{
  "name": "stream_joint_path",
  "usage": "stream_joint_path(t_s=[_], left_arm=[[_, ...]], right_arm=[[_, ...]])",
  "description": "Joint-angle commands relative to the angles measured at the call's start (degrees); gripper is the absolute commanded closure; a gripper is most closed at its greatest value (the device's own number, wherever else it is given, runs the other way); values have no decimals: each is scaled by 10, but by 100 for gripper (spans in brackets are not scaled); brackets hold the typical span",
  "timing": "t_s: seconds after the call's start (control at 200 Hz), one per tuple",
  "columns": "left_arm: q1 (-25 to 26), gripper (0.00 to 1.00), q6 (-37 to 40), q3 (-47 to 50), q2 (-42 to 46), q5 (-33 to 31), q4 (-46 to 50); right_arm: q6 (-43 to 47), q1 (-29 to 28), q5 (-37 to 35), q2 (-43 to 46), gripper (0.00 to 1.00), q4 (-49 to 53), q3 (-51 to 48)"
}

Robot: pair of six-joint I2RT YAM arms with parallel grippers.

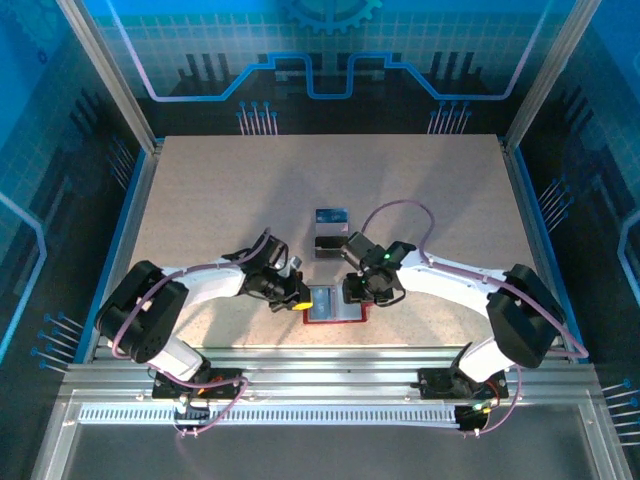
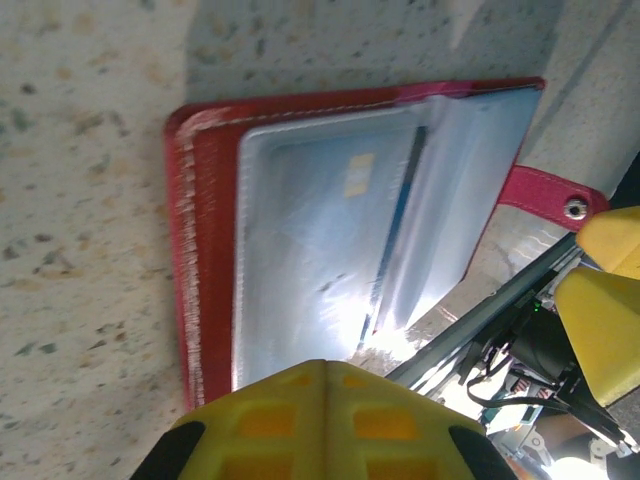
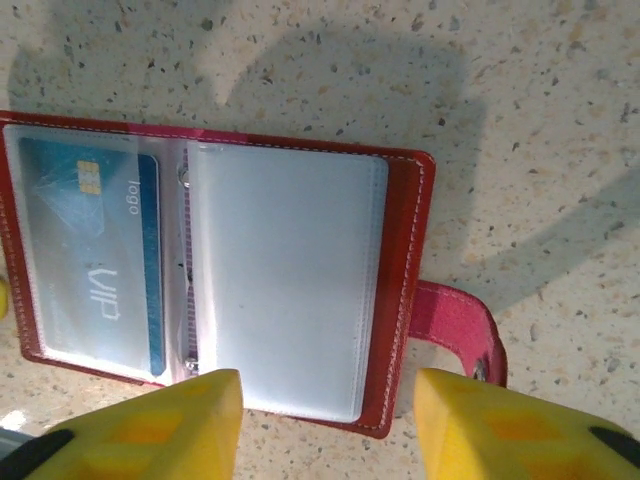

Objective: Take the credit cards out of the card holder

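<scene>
The right jaws stand spread. Their yellow fingers (image 3: pixel 150 430) rise from the bottom of the wrist view with a wide gap between them, and the near edge of the card holder (image 3: pixel 405 250) lies in that gap; contact cannot be told. The holder lies open and flat on the table (image 3: pixel 520 120). Ahead and to the left of these jaws a blue credit card (image 3: pixel 95 250) sits in a clear sleeve, marked "VIP" and "logo", its face hazed by the plastic. Straight ahead, the second clear pocket (image 3: pixel 285 290) looks pale, and whether it holds anything cannot be told. To the right, the red tab (image 3: pixel 455 335) with its snap juts out, its end partly covered by the right finger.

The left jaws are pressed together, one yellow mass over the holder's near edge in their own view. Whether they pinch it or only rest on it is hidden. Glare washes out the pockets ahead of them.

From above, beyond both pairs of jaws, a grey box shows a bluish card (image 1: pixel 330 215) at its far end and a dark slot at its near end, the card's face too small to read.
</scene>
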State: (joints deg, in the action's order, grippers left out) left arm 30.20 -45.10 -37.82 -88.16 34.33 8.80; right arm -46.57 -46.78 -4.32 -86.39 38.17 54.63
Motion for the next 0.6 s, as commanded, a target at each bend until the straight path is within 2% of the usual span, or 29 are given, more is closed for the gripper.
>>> stream_joint_path(t_s=[0.0,0.145,0.29,0.595], left_arm=[[12,96,-3,-21,13,4,20],[24,96,-9,-25,5,3,11],[34,97,-11,-32,-8,2,6],[44,97,-10,-29,-19,-8,5]], right_arm=[[1,5,9,23,57,2,-9],[-14,13,91,30,73,-95,-37],[-37,26,173,0,87,-187,-68],[-45,37,191,-39,90,-236,-77]])
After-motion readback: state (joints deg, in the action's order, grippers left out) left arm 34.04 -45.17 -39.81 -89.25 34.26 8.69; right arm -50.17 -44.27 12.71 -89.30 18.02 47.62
